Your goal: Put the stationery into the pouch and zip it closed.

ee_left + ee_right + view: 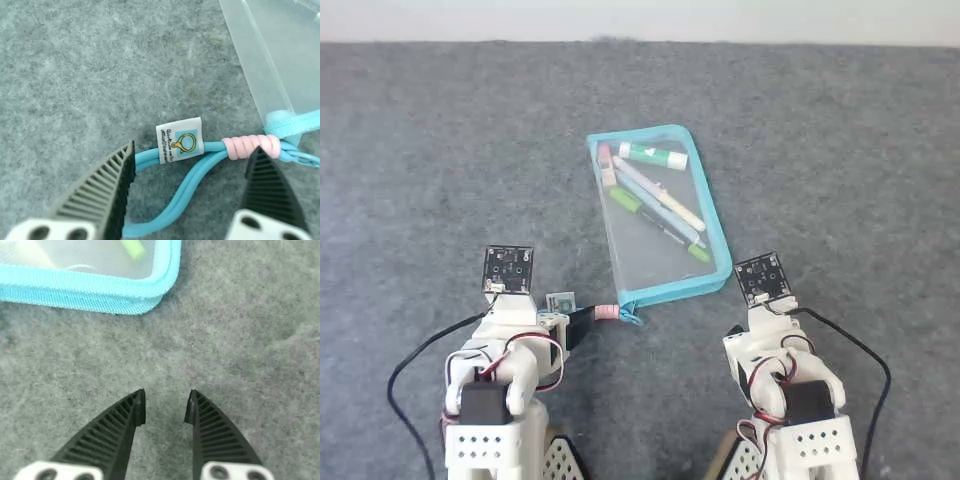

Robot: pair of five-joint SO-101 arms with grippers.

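Note:
A clear pouch with a teal zip border (660, 215) lies in the middle of the grey mat, with several pens and markers (655, 195) inside it. Its slider (632, 318) sits at the near left corner. A blue cord loop with a pink wrap (250, 146) and a white tag (180, 139) trails from the slider. My left gripper (194, 150) is open and straddles that cord just above the mat, touching nothing. My right gripper (167, 399) hovers open over bare mat, a little short of the pouch's near right corner (150, 295).
Grey felt mat (440, 160) covers the whole table. Both arm bases stand at the near edge, the left arm (505, 360) and the right arm (775, 360), with black cables trailing beside them. Open mat lies left, right and beyond the pouch.

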